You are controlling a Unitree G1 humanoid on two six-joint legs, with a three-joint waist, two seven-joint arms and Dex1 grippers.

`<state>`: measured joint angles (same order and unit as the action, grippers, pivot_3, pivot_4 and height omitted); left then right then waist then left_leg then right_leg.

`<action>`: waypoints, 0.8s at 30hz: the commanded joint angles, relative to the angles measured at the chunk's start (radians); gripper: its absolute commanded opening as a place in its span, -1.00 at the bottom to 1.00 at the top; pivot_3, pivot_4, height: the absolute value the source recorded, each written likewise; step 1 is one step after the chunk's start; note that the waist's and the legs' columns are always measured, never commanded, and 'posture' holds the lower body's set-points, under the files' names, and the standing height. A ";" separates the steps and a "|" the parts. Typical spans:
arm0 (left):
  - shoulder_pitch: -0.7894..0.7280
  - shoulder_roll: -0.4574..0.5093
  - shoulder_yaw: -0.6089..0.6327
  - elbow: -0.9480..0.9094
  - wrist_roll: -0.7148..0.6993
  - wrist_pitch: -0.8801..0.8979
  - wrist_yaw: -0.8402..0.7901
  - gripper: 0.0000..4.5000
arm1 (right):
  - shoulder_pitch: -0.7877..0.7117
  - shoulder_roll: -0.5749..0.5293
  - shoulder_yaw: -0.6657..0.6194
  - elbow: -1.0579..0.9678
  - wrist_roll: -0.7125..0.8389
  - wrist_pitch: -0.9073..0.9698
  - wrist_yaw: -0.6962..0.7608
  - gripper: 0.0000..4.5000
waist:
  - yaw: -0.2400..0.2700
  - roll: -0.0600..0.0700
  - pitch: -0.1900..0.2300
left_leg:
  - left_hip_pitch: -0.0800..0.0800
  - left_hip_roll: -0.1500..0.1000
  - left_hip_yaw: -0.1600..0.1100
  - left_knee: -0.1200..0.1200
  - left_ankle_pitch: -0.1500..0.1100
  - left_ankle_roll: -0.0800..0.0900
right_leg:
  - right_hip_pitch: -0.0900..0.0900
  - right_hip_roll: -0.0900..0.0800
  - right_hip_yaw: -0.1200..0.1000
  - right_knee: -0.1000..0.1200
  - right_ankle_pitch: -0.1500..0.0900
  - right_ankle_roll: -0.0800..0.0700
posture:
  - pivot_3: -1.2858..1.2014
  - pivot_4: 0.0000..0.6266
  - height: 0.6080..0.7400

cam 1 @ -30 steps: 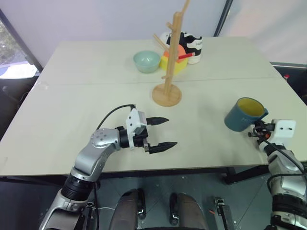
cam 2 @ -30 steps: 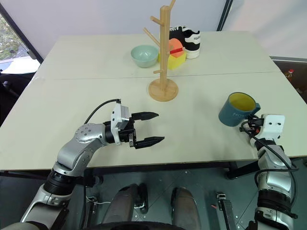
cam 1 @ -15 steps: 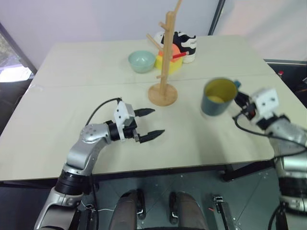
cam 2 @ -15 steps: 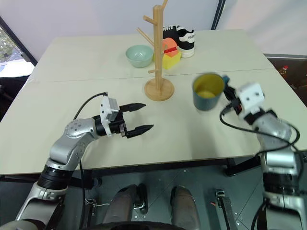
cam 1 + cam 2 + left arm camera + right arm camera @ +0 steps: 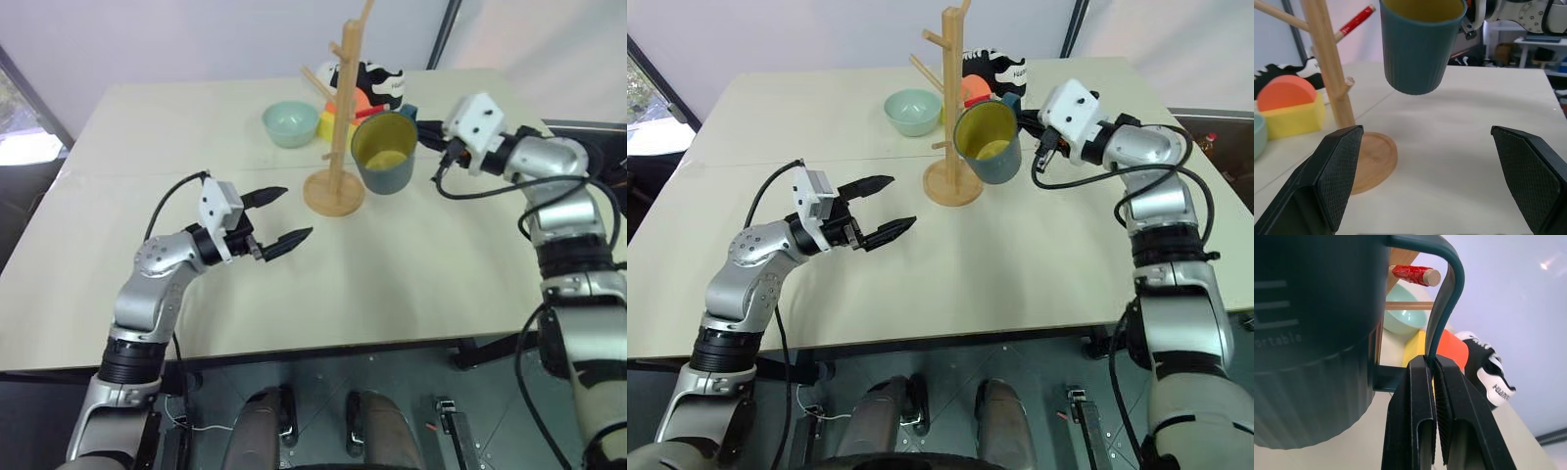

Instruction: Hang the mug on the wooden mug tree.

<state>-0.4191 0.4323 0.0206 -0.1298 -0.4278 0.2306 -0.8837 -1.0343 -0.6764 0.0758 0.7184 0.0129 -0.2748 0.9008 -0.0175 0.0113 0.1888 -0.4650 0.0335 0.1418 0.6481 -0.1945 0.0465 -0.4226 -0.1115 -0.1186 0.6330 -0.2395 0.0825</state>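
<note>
Above the pale table [image 5: 411, 255], the right gripper [image 5: 1434, 377], fingers pinching the handle, holds the mug [image 5: 384, 154] airborne beside the wooden mug tree [image 5: 338, 117], unhung; the left gripper [image 5: 274, 217] fingers are spread, empty.

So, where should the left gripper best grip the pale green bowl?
Probably the near rim of the bowl, from above, one finger inside, one outside: it stands upright and open, and the wooden mug tree stands close on its right.

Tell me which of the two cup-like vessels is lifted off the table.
The blue-teal mug with the yellow inside: the right hand grips its handle and holds it in the air beside the wooden mug tree. The mint-green bowl sits on the table.
</note>
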 commanded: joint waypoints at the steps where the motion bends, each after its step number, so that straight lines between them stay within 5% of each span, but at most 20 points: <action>1: 0.019 0.015 0.044 -0.064 -0.035 0.005 0.020 1.00 | -0.091 0.027 -0.003 0.090 -0.013 -0.063 0.009 -0.98 | -0.001 0.000 0.000 | 0.000 0.000 0.000 0.000 0.000 0.000 | 0.000 0.000 0.000 0.000 0.000 0.000 | 0.03 -0.52 1.00; 13: 0.033 0.027 0.056 -0.092 -0.050 0.017 0.051 1.00 | -0.281 0.117 0.035 0.364 -0.112 -0.124 -0.030 -0.98 | -0.003 0.000 0.000 | 0.001 0.000 0.002 0.000 0.000 -0.002 | -0.002 0.000 0.003 0.002 0.000 0.000 | 0.03 -0.52 1.00; 24: 0.048 0.033 0.059 -0.115 -0.056 0.024 0.063 1.00 | -0.297 0.121 0.018 0.399 -0.125 -0.160 -0.021 -0.98 | -0.004 0.000 0.000 | 0.001 0.001 0.003 -0.001 0.000 -0.004 | -0.002 0.000 0.004 0.002 0.000 0.000 | 0.03 -0.52 1.00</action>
<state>-0.3658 0.4539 0.0599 -0.2085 -0.4673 0.2573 -0.8248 -1.2888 -0.5398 0.1142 1.1447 -0.1264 -0.4121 0.8735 -0.0211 0.0115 0.1889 -0.4639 0.0341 0.1451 0.6476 -0.1948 0.0421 -0.4246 -0.1113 -0.1150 0.6353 -0.2394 0.0822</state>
